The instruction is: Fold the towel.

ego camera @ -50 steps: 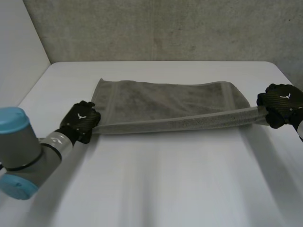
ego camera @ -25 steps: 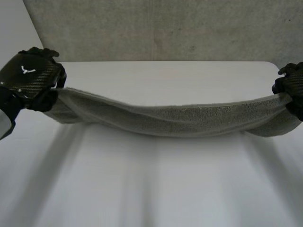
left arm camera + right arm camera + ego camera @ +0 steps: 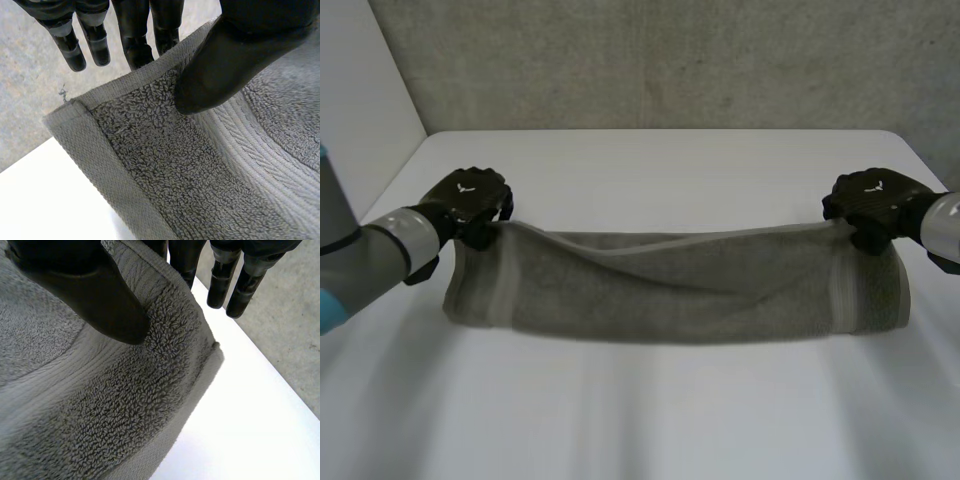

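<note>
no words or numbers can be read; the left hand [image 3: 472,197] and right hand [image 3: 876,198] each bear a small white emblem.

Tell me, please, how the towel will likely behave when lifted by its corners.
Probably floppy: the towel sags between the left robot hand and right robot hand. Its looped surface looks grippy, so it likely won't slip from a pinch.

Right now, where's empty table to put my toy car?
Bare table: the wide patch on the robot's side of the towel, and the strip between towel and wall. Crowded: the middle, where left hand and right hand hold the towel's corners.
</note>
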Robot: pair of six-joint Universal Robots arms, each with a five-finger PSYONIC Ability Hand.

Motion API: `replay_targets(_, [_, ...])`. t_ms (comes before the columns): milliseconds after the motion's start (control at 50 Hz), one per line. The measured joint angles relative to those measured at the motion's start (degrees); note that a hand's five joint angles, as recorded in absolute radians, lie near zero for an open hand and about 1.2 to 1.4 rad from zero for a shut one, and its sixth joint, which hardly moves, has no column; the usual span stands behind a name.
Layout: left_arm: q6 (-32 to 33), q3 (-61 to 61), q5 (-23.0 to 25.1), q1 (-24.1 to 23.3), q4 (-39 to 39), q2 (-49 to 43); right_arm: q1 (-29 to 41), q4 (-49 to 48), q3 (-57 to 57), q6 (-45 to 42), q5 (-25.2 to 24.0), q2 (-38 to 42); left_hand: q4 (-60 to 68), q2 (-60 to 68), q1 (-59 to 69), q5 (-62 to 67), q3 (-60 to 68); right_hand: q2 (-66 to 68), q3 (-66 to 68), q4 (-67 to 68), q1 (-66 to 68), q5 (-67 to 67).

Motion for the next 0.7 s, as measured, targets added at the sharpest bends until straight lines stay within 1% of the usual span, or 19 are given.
replay_targets(100, [0.07, 4.98, -1.26, -0.83, 0.16, -5.56, 1.04, -0.95, -5.67, 2.52, 1.54, 5.91, 0.00, 0.00, 0.00, 0.00, 0.00, 0.00, 0.00, 0.00, 0.00, 0.00])
replay_targets(260, [0.04, 9.83, -1.81, -2.08, 2.83, -11.45, 3.89, -6.20, -11.91, 4.54, 6.37, 13.79, 0.00, 0.00, 0.00, 0.00, 0.00, 0.00, 0.00, 0.00, 0.00, 0.00])
replay_targets(360, [0.02, 10.77, -2.39, -2.60, 6.04, -13.50, 5.10, -9.82, -13.32, 4.81, 7.54, 16.58, 0.00, 0.00, 0.00, 0.00, 0.00, 0.00, 0.00, 0.00, 0.00, 0.00])
replay_targets(500, [0.00, 10.94, -3.04, -3.33, 10.56, -15.25, 6.02, -14.56, -13.57, 4.94, 8.02, 18.50, 0.00, -0.02, -0.01, -0.09, 0.00, -0.16, 0.00, 0.00, -0.60, -1.65])
replay_targets(540, [0.00, 10.93, -3.38, -3.48, 11.31, -15.61, 6.11, -15.34, -13.55, 4.94, 8.27, 18.88, 0.00, -6.96, -6.05, -6.95, 0.00, -7.20, 0.00, 0.00, -7.87, -8.65])
replay_targets(560, [0.01, 10.91, -3.69, -3.56, 11.60, -15.83, 6.14, -15.76, -13.52, 4.95, 8.57, 19.15, 0.00, -15.74, -14.40, -15.10, 0.00, -13.93, 0.00, 0.00, -15.14, -16.04])
replay_targets(580, [0.02, 10.90, -3.82, -3.59, 11.67, -15.91, 6.15, -15.87, -13.50, 4.95, 8.69, 19.23, 0.00, -18.09, -16.70, -17.13, 0.00, -16.44, 0.00, 0.00, -17.75, -18.72])
replay_targets(600, [0.03, 10.89, -4.25, -3.67, 11.83, -16.10, 6.14, -16.09, -13.49, 4.95, 9.10, 19.41, 0.00, -31.46, -29.89, -30.70, 0.00, -23.16, 0.00, 0.00, -24.23, -26.08])
replay_targets(620, [0.04, 10.89, -4.45, -3.71, 11.87, -16.17, 6.14, -16.17, -13.49, 4.95, 9.34, 19.49, 0.00, -35.51, -34.02, -35.94, 0.00, -26.73, 0.00, 0.00, -27.92, -29.40])
replay_targets(640, [0.06, 10.88, -4.91, -3.77, 11.90, -16.30, 6.12, -16.29, -13.49, 4.96, 9.88, 19.60, 0.00, -42.45, -41.05, -42.54, 0.00, -32.59, 0.00, 0.00, -33.82, -36.06])
replay_targets(660, [0.07, 10.88, -5.19, -3.81, 11.91, -16.35, 6.11, -16.34, -13.49, 4.97, 10.15, 19.63, 0.00, -44.72, -43.64, -45.60, 0.00, -35.39, 0.00, 0.00, -36.56, -39.96])
replay_targets(700, [0.10, 10.87, -6.10, -3.89, 11.85, -16.41, 6.09, -16.61, -13.49, 5.01, 11.12, 19.60, 0.00, -48.78, -46.55, -50.31, 0.00, -45.94, 0.00, 0.00, -47.32, -52.93])
